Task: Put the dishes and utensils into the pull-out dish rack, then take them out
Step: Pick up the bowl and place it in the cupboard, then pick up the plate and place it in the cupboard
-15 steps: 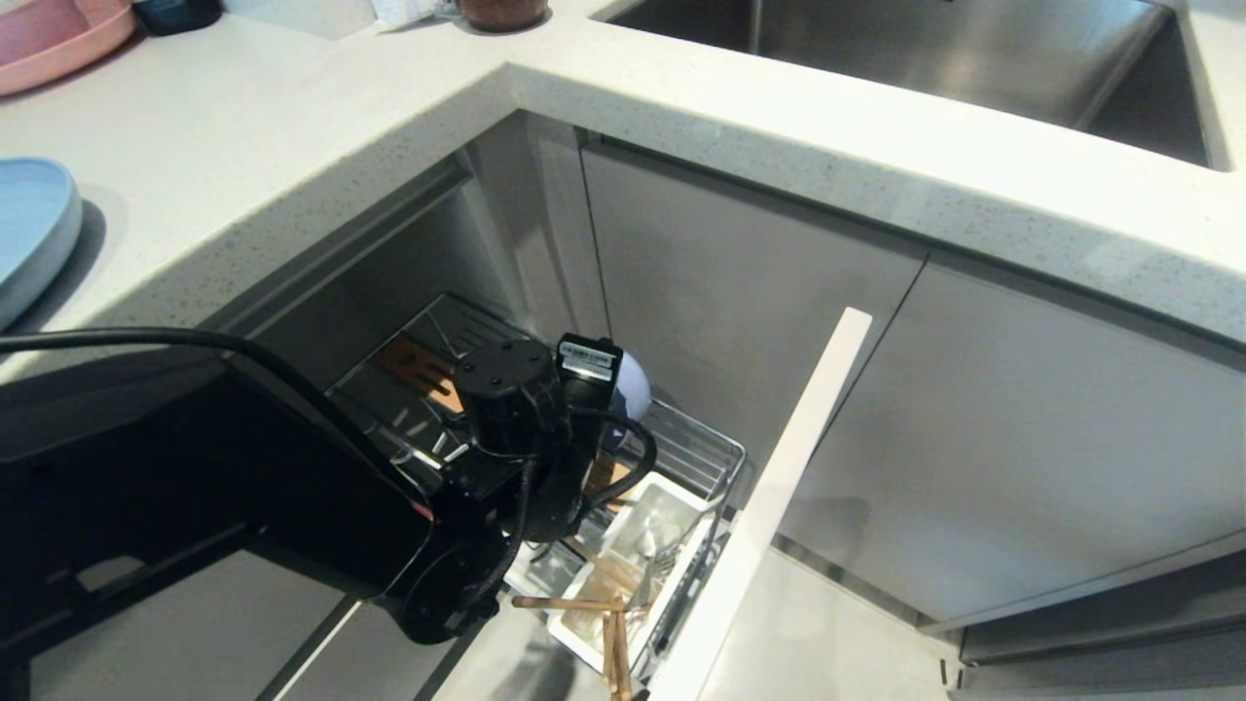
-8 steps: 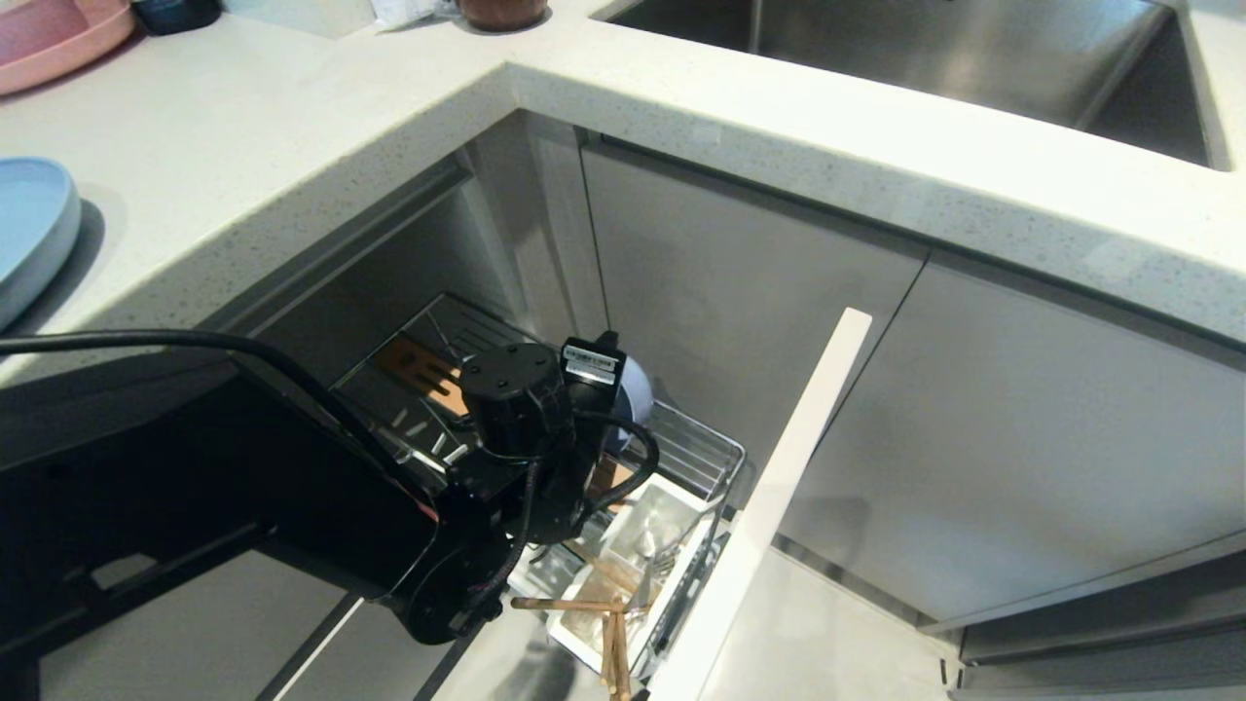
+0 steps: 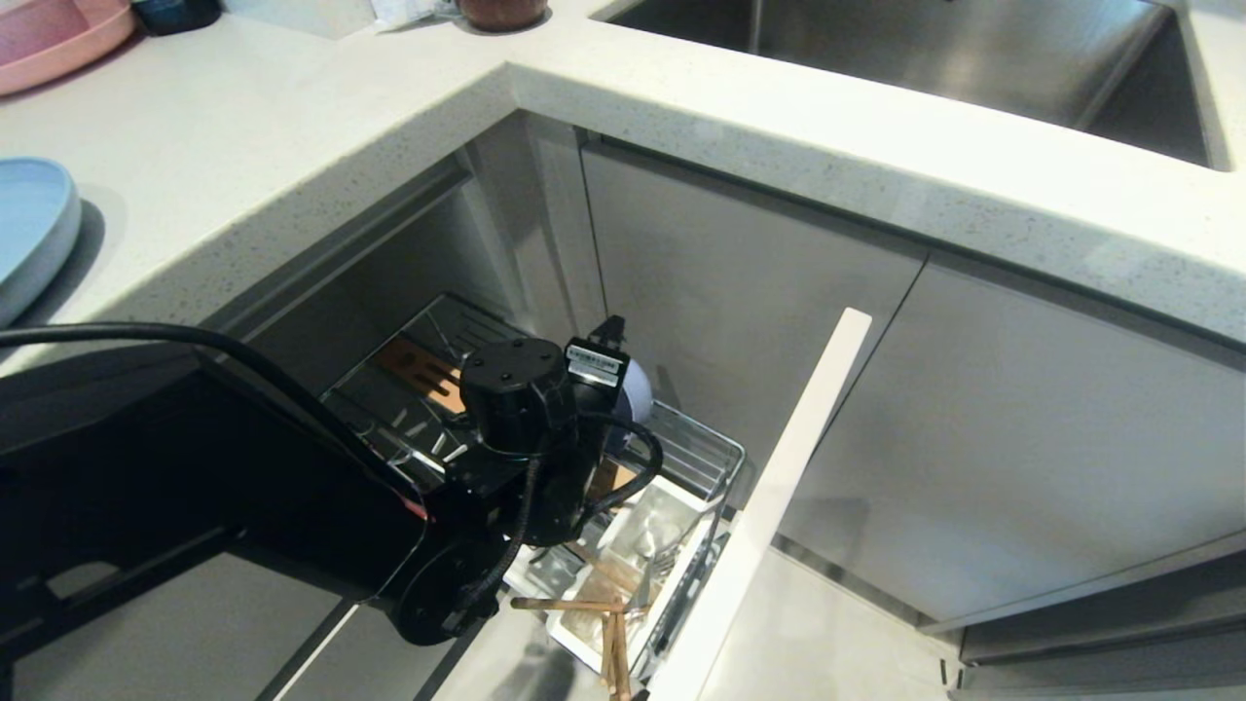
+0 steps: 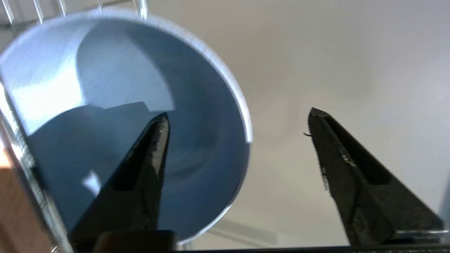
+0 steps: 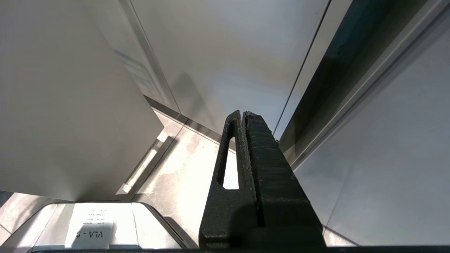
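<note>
Down below the worktop (image 3: pixel 292 127), the pull-out dish rack (image 3: pixel 701 458) stands drawn out from the grey cabinet, and the left arm reaches into it from the left. The left gripper (image 4: pixel 239 140) has just let go: a second ago its jaws were shut, and now they stand wide apart with nothing between them. That suggests the light-blue bowl (image 4: pixel 123 116) has been set down in the rack, but this loading step doesn't look done yet and the arm is still at the bowl. The bowl stands on edge against the chrome wires of the rack, its hollow facing the wrist camera. One jaw lies in front of that hollow; the other is out beyond the rim, over bare cabinet front. The rim thus falls between the two jaws, and neither seems to touch it. Nearer the rack's front panel, the white utensil cup (image 3: pixel 638 565) holds the chopsticks (image 3: pixel 608 633). The light-blue plate (image 3: pixel 29 229) lies up on the worktop, well away from the rack, not yet loaded. The right gripper (image 5: pixel 242 116) hangs parked near the floor, jaws closed on nothing.
</note>
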